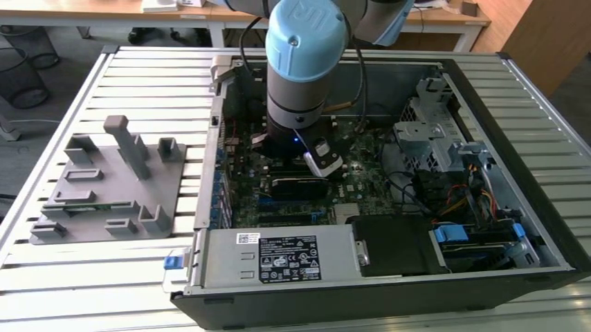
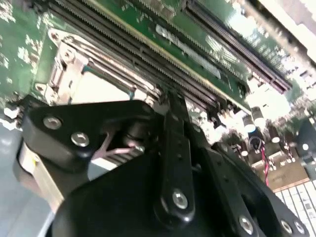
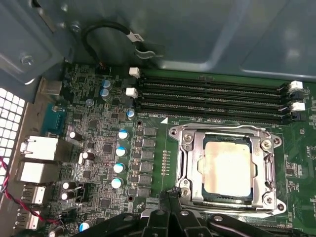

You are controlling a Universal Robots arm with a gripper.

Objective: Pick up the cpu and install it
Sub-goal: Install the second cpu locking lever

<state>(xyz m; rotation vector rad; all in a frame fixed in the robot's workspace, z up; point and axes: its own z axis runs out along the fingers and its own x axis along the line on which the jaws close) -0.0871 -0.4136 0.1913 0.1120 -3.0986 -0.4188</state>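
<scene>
First wrist view shows the cpu (image 3: 225, 169) lying flat in its metal socket frame (image 3: 190, 148) on the motherboard (image 3: 98, 148); the claw (image 3: 170, 197) hovers beside it, fingers together, holding nothing.

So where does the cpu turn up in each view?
First wrist view: the cpu lies inside the metal socket frame, beside the memory slots.
Second wrist view: the cpu is a pale patch inside the same frame, partly behind the claw's black body.
Exterior view: the arm stands over the middle of the motherboard.
Shared landmark of both wrist views: the memory slots.
</scene>
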